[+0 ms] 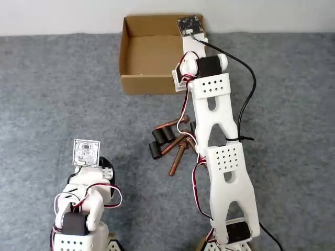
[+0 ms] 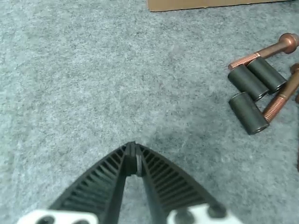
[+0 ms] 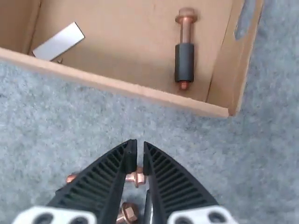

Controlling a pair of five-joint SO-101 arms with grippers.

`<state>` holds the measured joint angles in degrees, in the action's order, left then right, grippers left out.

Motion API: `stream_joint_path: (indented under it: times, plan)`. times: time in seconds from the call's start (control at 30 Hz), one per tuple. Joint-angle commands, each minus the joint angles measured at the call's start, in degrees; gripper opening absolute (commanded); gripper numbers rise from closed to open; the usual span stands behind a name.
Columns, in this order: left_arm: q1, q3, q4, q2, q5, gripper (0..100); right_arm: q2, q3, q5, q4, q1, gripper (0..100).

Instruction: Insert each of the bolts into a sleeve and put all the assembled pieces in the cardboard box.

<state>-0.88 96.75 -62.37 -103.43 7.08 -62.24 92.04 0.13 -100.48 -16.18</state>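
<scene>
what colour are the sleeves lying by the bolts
Black. The sleeves show best in the left wrist view, beside the copper-coloured bolts.

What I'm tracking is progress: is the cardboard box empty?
Not empty: one bolt inside a sleeve lies on the cardboard box floor.

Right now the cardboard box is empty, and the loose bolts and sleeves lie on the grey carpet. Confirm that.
Not quite: the cardboard box is not empty. The right wrist view shows one bolt already in its sleeve lying inside it. The loose bolts and sleeves do lie on the grey carpet.
</scene>
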Motion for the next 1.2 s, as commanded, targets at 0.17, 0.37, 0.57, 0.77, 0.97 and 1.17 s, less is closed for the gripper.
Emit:
stream_joint_path:
  times: [0.17,0.37,0.57,0.77,0.97,1.17]
  plan:
    - [-0.4,-0.2,1.4,-0.2,-0.4,0,17.5,-24.7,-1.2,-2.6,-0.4,9.1]
    - [-0.4,-0.2,1.4,-0.2,-0.4,0,26.7,-46.6,-1.3,-2.2,-0.3,9.4]
    - [-0.4,-0.2,1.4,-0.2,-0.4,0,22.0,-49.1,-1.1,-1.7,-0.2,9.5]
    - [-0.4,-0.2,1.4,-0.2,-0.4,0,17.2,-49.1,-1.0,2.2,0.1,9.5]
    - [-0.4,-0.2,1.4,-0.2,-0.4,0,15.0,-49.1,0.5,4.0,0.4,9.5]
    - [-0.4,-0.2,1.4,-0.2,-0.4,0,15.9,-49.1,2.7,3.9,0.8,9.5]
